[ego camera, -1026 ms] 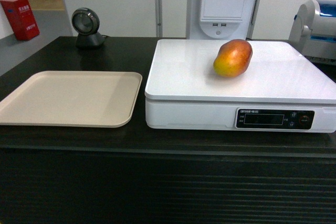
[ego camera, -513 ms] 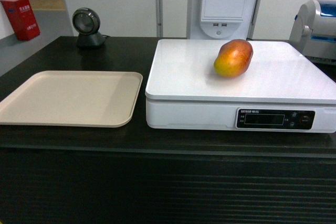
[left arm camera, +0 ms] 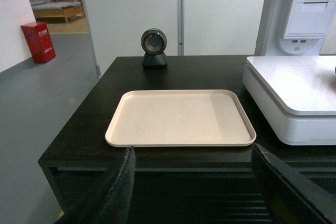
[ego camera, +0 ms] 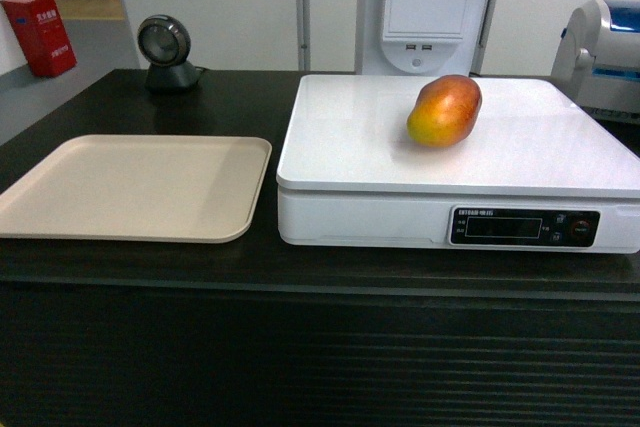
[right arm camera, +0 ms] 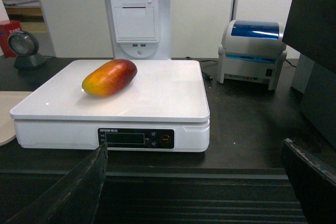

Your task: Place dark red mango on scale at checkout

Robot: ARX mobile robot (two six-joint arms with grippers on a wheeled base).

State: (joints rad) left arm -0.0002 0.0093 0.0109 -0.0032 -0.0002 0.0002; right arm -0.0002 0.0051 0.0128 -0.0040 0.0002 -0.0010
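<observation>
Dark red mango (ego camera: 444, 111) lying free, upper right of frame, on scale (ego camera: 350, 162) atop bench (ego camera: 150, 267); both tools wide open, empty, withdrawn; placement apparently complete, nothing further required.

Beige tray (ego camera: 135, 187) at 9 o'clock; round scanner (ego camera: 165, 52) at 11; label printer (right arm camera: 253, 51) at 2.

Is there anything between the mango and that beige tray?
Only bare white scale top, then a dark strip of counter, separate the mango from the tray, seen in the head view.
</observation>
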